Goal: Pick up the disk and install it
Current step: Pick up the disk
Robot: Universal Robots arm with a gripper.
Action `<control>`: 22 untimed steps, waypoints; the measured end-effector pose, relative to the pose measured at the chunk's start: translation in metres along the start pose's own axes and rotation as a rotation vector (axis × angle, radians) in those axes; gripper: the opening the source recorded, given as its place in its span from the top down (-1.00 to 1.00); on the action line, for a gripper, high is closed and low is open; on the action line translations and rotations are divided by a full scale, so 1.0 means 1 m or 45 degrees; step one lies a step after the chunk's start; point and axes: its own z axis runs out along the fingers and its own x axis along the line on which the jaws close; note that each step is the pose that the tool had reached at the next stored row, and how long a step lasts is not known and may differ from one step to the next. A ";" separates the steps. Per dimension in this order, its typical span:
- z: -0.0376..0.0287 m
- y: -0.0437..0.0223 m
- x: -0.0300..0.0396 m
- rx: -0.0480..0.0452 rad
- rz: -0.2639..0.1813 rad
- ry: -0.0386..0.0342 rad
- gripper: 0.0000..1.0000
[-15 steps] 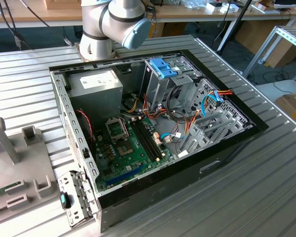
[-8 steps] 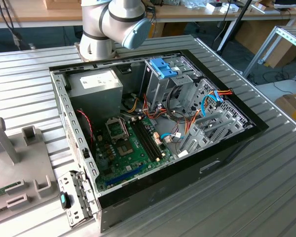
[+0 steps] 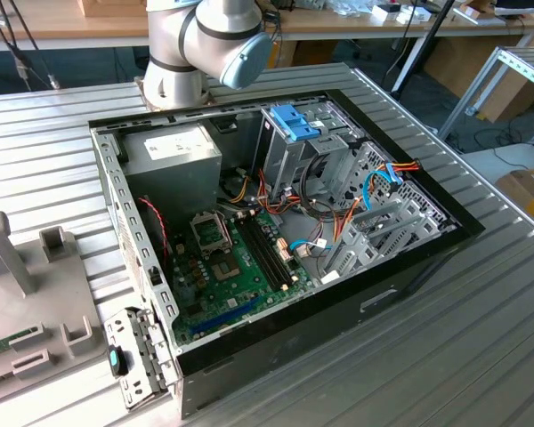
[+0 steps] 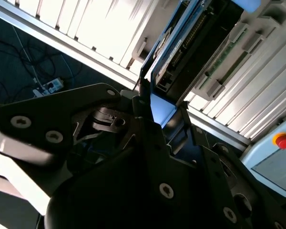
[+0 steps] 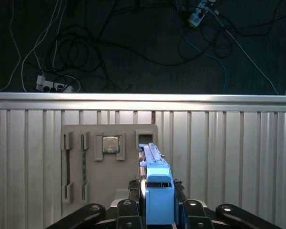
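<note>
In both wrist views my gripper [image 5: 157, 190] is shut on the disk [image 5: 154, 164], a thin silver-grey drive seen edge-on, with a bright blue carrier rail [image 5: 160, 200] between the black fingers [image 5: 133, 188]. The disk hangs over the grey parts fixture [image 5: 109, 191], close to an empty slot [image 5: 145, 139]; I cannot tell whether it touches it. In the second wrist view the disk [image 4: 174, 52] runs away from the gripper [image 4: 159, 107], its connector edge and blue rail showing. The exterior view has the open computer case [image 3: 276, 222] with its upright drive cage [image 3: 289, 156].
The fixture carries a processor chip [image 5: 110, 144] and a memory stick [image 5: 84, 162]. Inside the case are the power supply [image 3: 173, 151], motherboard [image 3: 236, 258] and loose cables [image 3: 374, 182]. A blue bracket [image 3: 295, 123] tops the cage. Ribbed metal table [image 3: 409, 356] all around; a red button [image 4: 282, 140] beside it.
</note>
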 end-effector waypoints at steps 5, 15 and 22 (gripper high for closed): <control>-0.0198 0.0001 -0.0002 0.004 0.000 -0.0001 0.27; -0.0529 0.0002 -0.0004 0.014 0.000 0.0001 0.27; -0.0550 0.0002 -0.0004 0.014 0.000 0.0001 0.27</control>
